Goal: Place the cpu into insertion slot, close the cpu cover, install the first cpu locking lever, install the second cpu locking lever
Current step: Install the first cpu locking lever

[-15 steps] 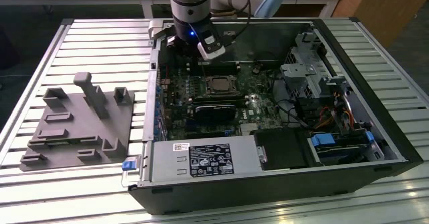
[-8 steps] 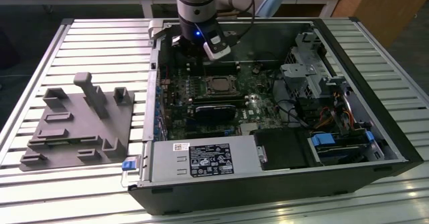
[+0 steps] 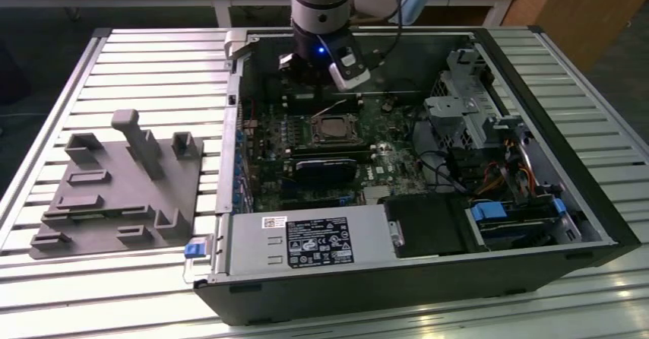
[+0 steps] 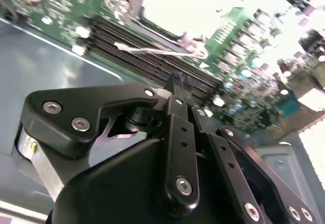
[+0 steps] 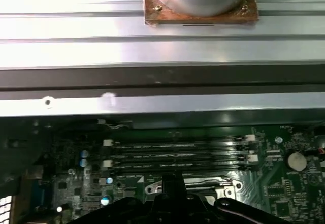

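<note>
One big slatted metal worktop [image 3: 152,58] carries it all. The open black tower PC case [image 3: 406,297] lies on its side from the middle toward the exterior view's right edge, and a grey moulded parts fixture [image 3: 117,194] sits near the exterior view's left edge. Inside the case, the green motherboard [image 3: 269,179] faces up.

The arm's black gripper [image 4: 179,79] hangs over the board on the side nearer the worktop's far edge, just past the socket. In the second wrist view its jaws look pinched together, with nothing between them that I can make out.

The thin grey metal frame cpu cover [image 3: 313,131] looks folded down on the socket. The small flat square cpu [image 3: 333,131] seems to sit in its window, roughly mid-board. A thin silver wire locking lever [image 4: 152,51] lies loose just ahead of the tips, beside the black memory slots [image 5: 177,153], so I'd guess a lever step is in hand.

My two cents: catch the wire near its free end, sweep it down and sideways smoothly so it tucks under its hook, and stay off the memory slots.
</note>
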